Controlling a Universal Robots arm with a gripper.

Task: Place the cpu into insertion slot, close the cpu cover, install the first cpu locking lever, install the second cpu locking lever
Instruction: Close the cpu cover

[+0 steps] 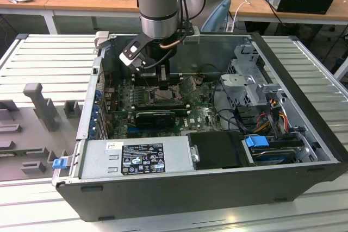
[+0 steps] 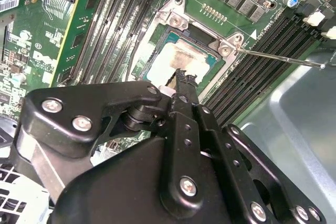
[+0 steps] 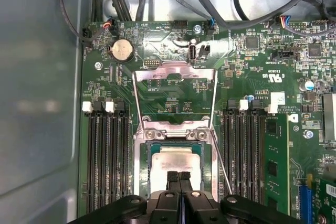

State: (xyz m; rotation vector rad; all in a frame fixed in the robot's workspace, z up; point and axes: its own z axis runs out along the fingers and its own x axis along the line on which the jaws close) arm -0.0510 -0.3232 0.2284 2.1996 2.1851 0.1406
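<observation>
The gripper [image 3: 179, 178] was found with its fingers pressed together and nothing held. The cpu [image 3: 176, 158] was seated directly beneath the tips in the insertion slot [image 3: 140, 174]. Fine socket pins could be bent if the chip were pushed askew. Beyond the fingertips the cpu cover [image 3: 175, 69] was raised open, a thin, silvery, square frame. The chip's top was pale, matte and smeared.

cpu [image 3: 176, 160]: one
insertion slot [image 3: 148, 153]: one
cpu cover [image 3: 173, 70]: one
thin lever rods [image 3: 221, 165]: two
gripper [image 3: 179, 178]: one, with two fingers [image 3: 172, 183]
coin battery [image 3: 121, 50]: one
memory-slot banks [image 3: 107, 156]: two
computer case [image 1: 179, 188]: one
robot arm [image 1: 157, 4]: one
</observation>
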